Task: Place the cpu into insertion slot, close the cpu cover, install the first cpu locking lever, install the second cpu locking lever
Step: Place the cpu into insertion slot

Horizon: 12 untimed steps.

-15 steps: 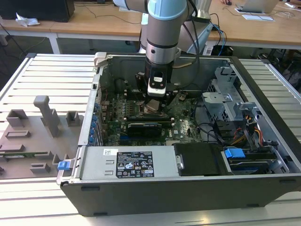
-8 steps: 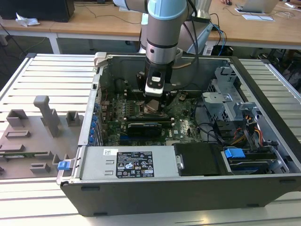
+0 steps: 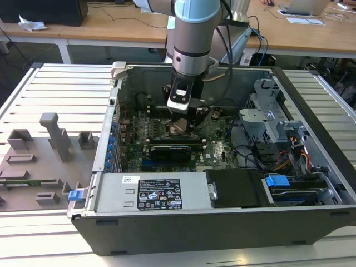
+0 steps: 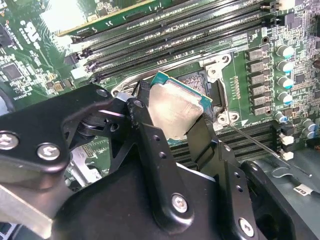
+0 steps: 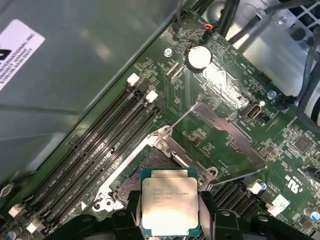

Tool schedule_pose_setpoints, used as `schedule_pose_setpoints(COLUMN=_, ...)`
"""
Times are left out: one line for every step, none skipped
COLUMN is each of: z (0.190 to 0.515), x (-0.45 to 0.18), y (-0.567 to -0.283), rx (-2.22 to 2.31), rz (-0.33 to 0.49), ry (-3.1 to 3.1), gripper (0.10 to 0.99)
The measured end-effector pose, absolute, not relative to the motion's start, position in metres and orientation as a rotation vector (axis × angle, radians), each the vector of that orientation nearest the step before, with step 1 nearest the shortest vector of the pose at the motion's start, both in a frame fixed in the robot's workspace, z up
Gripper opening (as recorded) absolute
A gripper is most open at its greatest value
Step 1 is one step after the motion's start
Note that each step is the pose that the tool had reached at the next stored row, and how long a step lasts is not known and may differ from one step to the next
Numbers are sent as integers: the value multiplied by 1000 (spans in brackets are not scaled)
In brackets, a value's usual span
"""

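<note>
My gripper (image 4: 175,107) is shut on the cpu (image 4: 172,110), a thin square chip with a pale metal face, its black fingers (image 4: 145,125) pinching two opposite edges. In the first wrist view the cpu (image 5: 169,207) hangs tilted just above and beside the insertion slot (image 5: 152,161), whose dark centre lies uncovered. The cpu cover (image 5: 240,136) stands swung open on the far side of the slot. A thin locking lever (image 5: 180,119) is raised off the board. In the exterior view the gripper (image 3: 181,114) reaches down into the open computer case.
Long black memory slots (image 5: 110,135) run beside the socket. A coin battery (image 5: 199,56) sits beyond the cover. The grey power supply (image 3: 150,192) lines the case's near wall, and a drive cage (image 3: 272,111) with cables stands at the exterior view's right. Grey fixtures (image 3: 50,144) lie outside the case.
</note>
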State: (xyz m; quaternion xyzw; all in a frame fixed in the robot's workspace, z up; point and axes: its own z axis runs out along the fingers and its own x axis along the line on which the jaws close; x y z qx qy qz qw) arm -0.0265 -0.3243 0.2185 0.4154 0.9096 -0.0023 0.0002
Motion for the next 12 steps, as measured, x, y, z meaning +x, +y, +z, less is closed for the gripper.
schedule_pose_setpoints(z=219, x=-26, y=-324, rx=1319, rz=-8, ry=2850, gripper=541)
schedule_pose_setpoints(z=219, x=-26, y=-324, rx=1339, rz=-9, ry=2841, gripper=541)
schedule_pose_setpoints(z=219, x=-26, y=-324, rx=1369, rz=-11, ry=2826, gripper=541)
schedule_pose_setpoints(z=219, x=-26, y=-324, rx=1385, rz=-11, ry=2818, gripper=541)
schedule_pose_setpoints(z=219, x=-26, y=-324, rx=1399, rz=-11, ry=2811, gripper=541)
schedule_pose_setpoints(z=219, x=-26, y=-324, rx=1418, rz=-11, ry=2802, gripper=541)
schedule_pose_setpoints(z=219, x=-26, y=-324, rx=1430, rz=-11, ry=2795, gripper=541)
schedule_pose_setpoints(z=219, x=-26, y=-324, rx=1439, rz=-12, ry=2791, gripper=541)
schedule_pose_setpoints(z=219, x=-26, y=-324, rx=1449, rz=-12, ry=2786, gripper=541)
schedule_pose_setpoints(z=219, x=-26, y=-324, rx=1461, rz=-12, ry=2780, gripper=541)
schedule_pose_setpoints(z=218, x=-26, y=-324, rx=1482, rz=-12, ry=2768, gripper=541)
schedule_pose_setpoints(z=218, x=-26, y=-324, rx=1494, rz=-13, ry=2762, gripper=541)
